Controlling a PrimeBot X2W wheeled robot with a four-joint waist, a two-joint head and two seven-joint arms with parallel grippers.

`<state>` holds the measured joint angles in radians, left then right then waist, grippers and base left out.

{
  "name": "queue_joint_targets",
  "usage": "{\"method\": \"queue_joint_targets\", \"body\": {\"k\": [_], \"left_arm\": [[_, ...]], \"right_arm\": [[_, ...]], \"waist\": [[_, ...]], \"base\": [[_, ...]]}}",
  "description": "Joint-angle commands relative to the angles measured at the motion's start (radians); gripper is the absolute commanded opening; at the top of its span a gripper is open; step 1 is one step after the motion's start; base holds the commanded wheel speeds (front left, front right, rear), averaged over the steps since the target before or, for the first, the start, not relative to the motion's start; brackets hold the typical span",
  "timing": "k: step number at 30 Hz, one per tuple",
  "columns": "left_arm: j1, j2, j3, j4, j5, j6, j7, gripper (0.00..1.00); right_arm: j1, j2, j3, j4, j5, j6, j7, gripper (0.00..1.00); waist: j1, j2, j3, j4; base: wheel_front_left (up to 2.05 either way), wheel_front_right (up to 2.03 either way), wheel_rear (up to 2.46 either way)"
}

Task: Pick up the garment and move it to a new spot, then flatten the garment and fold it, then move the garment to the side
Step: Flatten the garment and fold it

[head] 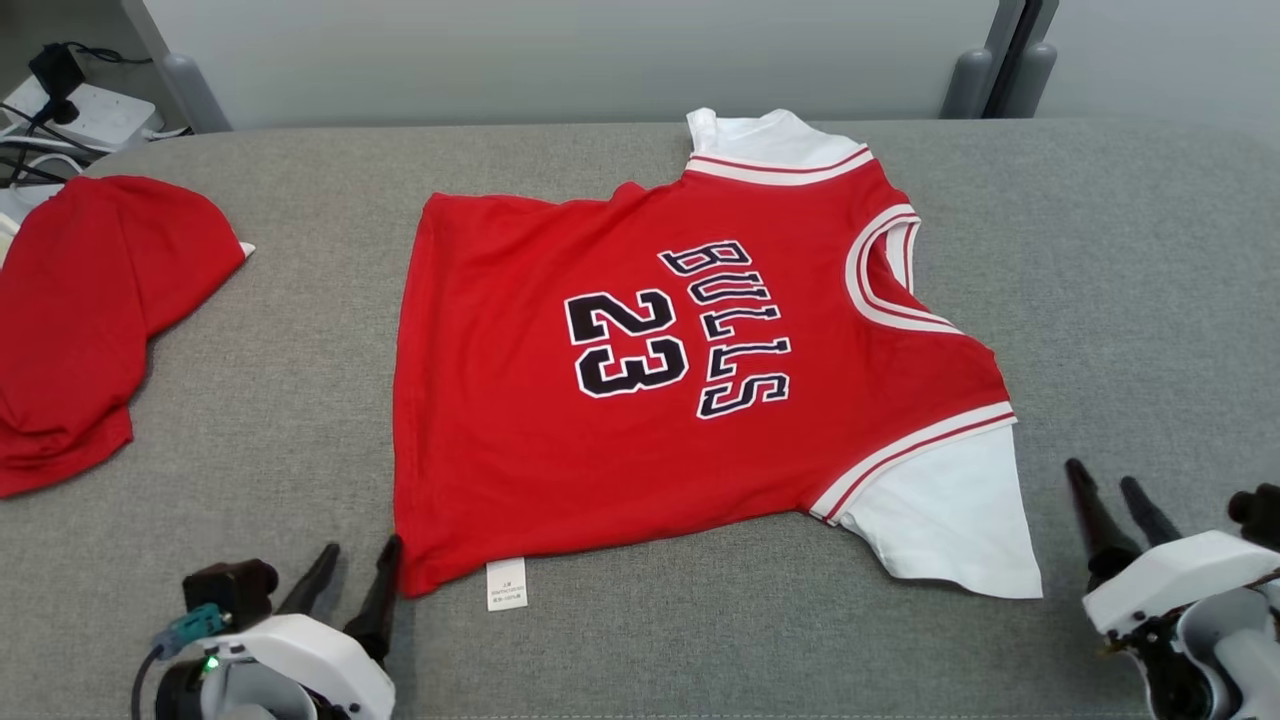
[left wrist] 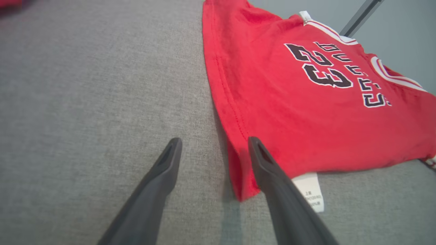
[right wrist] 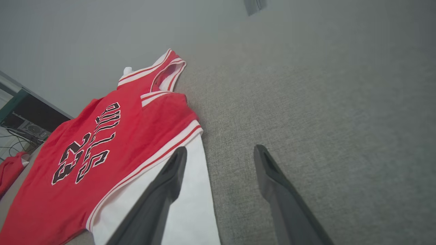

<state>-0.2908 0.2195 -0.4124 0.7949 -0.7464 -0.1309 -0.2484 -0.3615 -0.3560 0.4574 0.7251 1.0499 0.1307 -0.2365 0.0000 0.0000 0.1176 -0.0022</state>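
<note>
Head view shows the red jersey (head: 640, 400) spread flat on the grey padded surface (head: 1150, 250), its hem corner just beside the left gripper (head: 360, 548) and its white sleeve near the right gripper (head: 1100, 475), both grippers with fingers spread apart, holding nothing.

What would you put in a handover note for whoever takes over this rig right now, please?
Left gripper: open, empty, at the near hem corner of the jersey.
Right gripper: open, empty, beside the near white sleeve.
The jersey lies spread flat, print up, mid grey surface; another red garment lies far left.
Done: placed, and it looks flattened.
Left: fold it, then move it aside.
</note>
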Motion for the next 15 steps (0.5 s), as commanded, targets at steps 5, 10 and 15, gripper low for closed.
{"method": "queue_joint_targets", "body": {"k": [5, 10, 15], "left_arm": [[0.018, 0.011, 0.195, -0.09, 0.169, 0.026, -0.013, 1.0], [0.081, -0.035, 0.33, -0.18, 0.319, 0.038, -0.013, 1.0], [0.132, -0.083, 0.42, -0.244, 0.427, 0.028, -0.013, 1.0]], "right_arm": [[-0.031, -0.008, -0.139, -0.03, -0.131, 0.0, -0.025, 1.0], [0.02, 0.059, -0.313, -0.135, -0.331, 0.0, -0.025, 1.0], [0.076, 0.128, -0.409, -0.228, -0.482, 0.0, -0.025, 1.0]], "waist": [[0.0, 0.0, -0.021, -0.004], [0.0, 0.0, -0.049, -0.007], [0.0, 0.0, -0.078, -0.009]], "base": [[0.0, 0.0, 0.0], [0.0, 0.0, 0.0], [0.0, 0.0, 0.0]]}}
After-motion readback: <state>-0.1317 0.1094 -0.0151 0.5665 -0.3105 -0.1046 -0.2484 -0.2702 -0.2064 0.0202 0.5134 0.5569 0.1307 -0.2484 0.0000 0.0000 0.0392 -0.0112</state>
